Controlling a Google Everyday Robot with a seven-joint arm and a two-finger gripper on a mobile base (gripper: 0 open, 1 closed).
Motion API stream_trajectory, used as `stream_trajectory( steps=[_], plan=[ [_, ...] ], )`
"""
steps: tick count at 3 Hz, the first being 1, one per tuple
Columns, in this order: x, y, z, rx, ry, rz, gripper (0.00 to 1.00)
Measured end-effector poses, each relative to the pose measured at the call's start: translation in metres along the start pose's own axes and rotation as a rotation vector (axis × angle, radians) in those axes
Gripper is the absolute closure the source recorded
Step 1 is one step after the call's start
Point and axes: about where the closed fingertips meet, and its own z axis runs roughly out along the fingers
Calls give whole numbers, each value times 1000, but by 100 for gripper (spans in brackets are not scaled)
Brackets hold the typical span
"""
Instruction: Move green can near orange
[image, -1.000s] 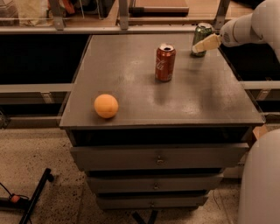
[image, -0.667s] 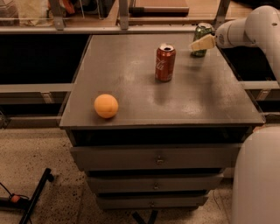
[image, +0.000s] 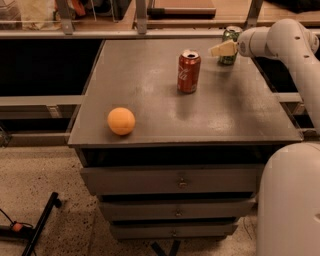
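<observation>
The green can (image: 231, 36) stands upright at the far right corner of the grey cabinet top (image: 150, 80). My gripper (image: 223, 49) is right in front of the can, its cream fingers pointing left and covering the can's middle. The orange (image: 121, 121) lies near the front left edge of the cabinet top, far from the can and the gripper.
A red Coca-Cola can (image: 188, 71) stands upright in the middle back of the top, between the orange and the green can. My white arm (image: 295, 50) comes in from the right. Drawers (image: 180, 182) sit below the top. A shelf rail (image: 140, 33) runs behind.
The arm has shifted slightly left and the gripper has drawn a little closer to the green can. The cans and the orange have not moved.
</observation>
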Motion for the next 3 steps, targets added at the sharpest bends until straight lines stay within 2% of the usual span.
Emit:
stream_trajectory(
  steps=[1, 3],
  plan=[
    [5, -1, 14, 28, -10, -20, 19],
    [2, -16, 14, 141, 18, -101, 65]
  ],
)
